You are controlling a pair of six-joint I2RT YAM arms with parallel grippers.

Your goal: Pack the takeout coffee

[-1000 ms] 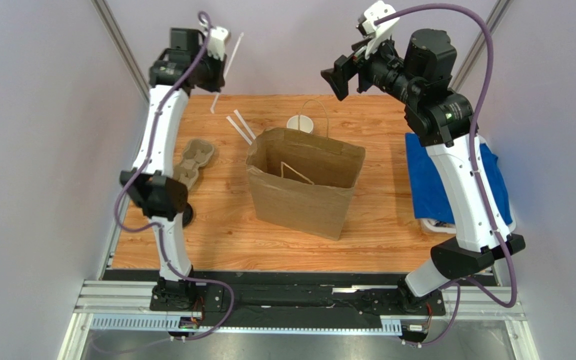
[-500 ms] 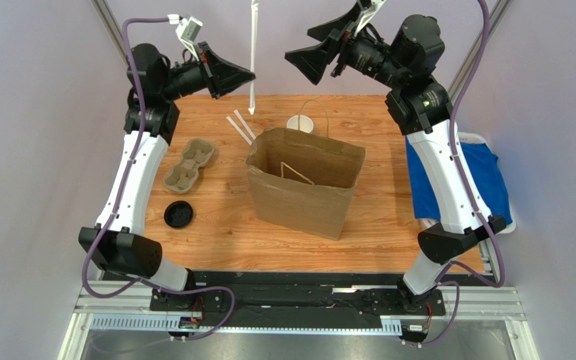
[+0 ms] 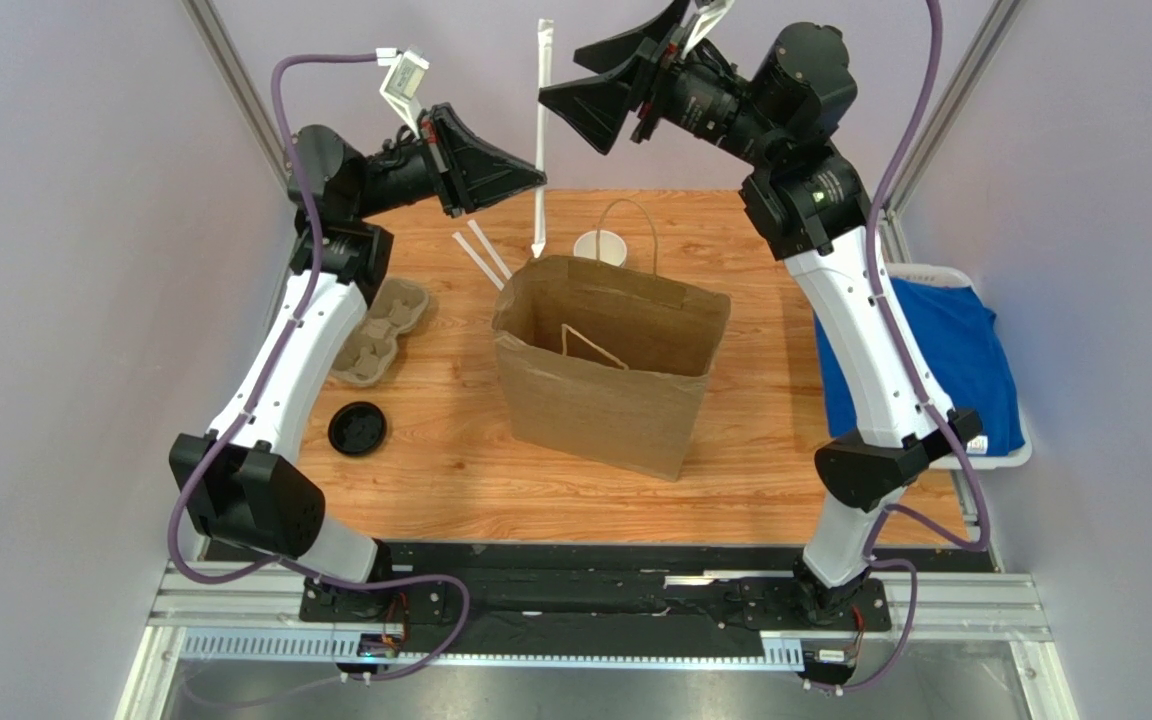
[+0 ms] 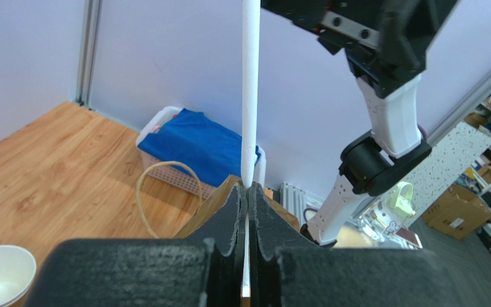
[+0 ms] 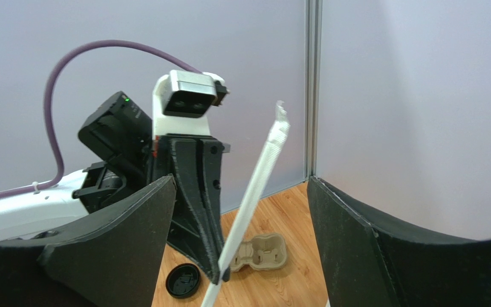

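Now L pincer (image 4: 247,195) clamps wrapped straw (image 3: 542,120), R pincer (image 5: 241,185) wide; cup (image 3: 599,246) lidless, white inside.

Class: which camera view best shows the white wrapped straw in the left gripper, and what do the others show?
Top external: the straw shows end to end, pinched low by the left gripper. Left wrist shows the pinch close up, but the top is cut off. Right wrist shows its crumpled tip, the lower end out of frame.
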